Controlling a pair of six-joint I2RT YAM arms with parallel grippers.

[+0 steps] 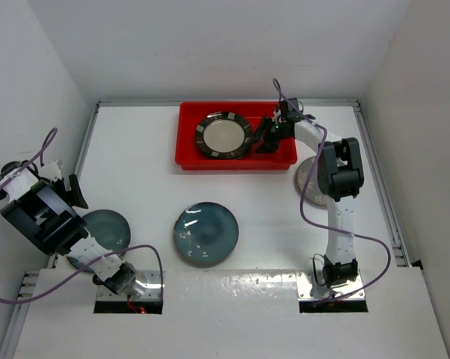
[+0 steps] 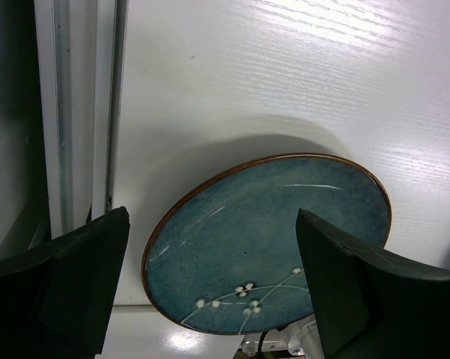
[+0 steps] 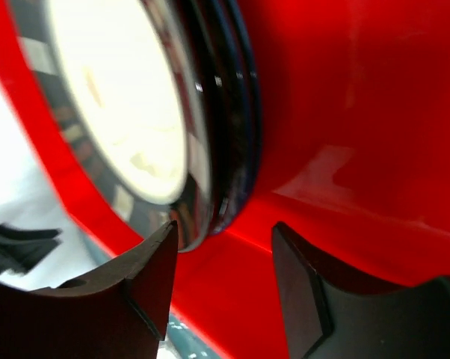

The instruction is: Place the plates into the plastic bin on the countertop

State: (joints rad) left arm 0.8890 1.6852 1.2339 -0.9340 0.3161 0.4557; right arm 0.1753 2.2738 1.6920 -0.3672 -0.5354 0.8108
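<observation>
The red plastic bin stands at the back middle of the white countertop. In it lies a cream plate with a dark banded rim, and the right wrist view shows it stacked on a darker plate. My right gripper is open inside the bin, its jaws at the stack's edge and gripping nothing. A teal plate lies at the front middle. A dark plate with a white sprig pattern lies front left. My left gripper is open above it.
A pale plate lies right of the bin, partly hidden by the right arm. White walls close the left, back and right sides. A metal rail runs along the left edge. Purple cables hang from both arms.
</observation>
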